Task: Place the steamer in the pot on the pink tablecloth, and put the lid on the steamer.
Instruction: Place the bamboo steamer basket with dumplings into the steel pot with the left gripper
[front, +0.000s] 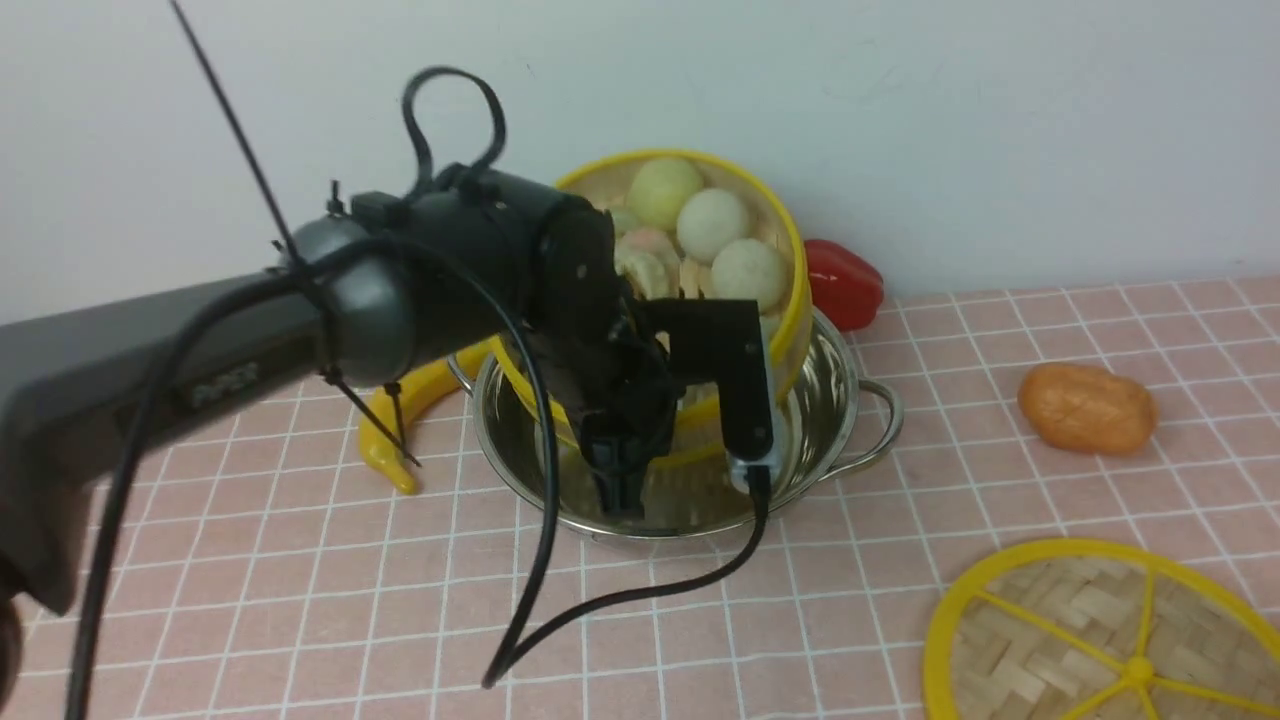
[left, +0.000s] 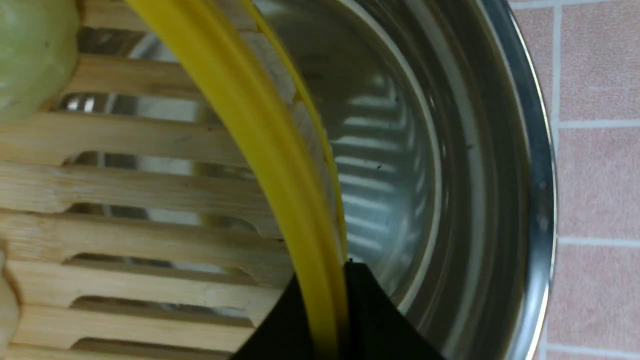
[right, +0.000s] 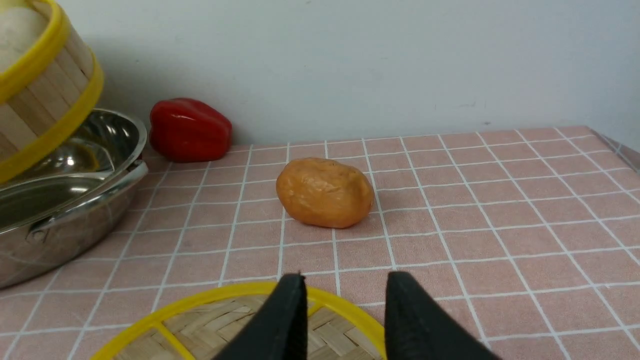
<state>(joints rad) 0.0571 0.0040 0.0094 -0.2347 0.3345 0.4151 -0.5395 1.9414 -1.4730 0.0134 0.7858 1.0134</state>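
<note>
From the front, the left gripper (front: 618, 462) pinches the near edge of the steamer (front: 792, 300) tight. The steamer tips toward the camera. Its near side dips down into the pot (front: 825, 400) and its far side sticks up high. Round buns (front: 712, 225) sit inside it. The pot stands on the pink tablecloth (front: 1000, 520). A banana (front: 395, 440) lies left of the pot and a red pepper (front: 843, 283) is behind it. An orange potato (front: 1087, 408) lies off to the right. The lid (front: 1080, 640) lies flat on the cloth, near the front on the right.

From the left wrist, two black fingers (left: 380, 320) squeeze the steamer's yellow rim between them. The wooden slats are on one side and the shiny pot wall is on the other.

From the right wrist, the right gripper (right: 345, 310) points almost level, short of the lid. Its fingers are spread apart and hold nothing.
</note>
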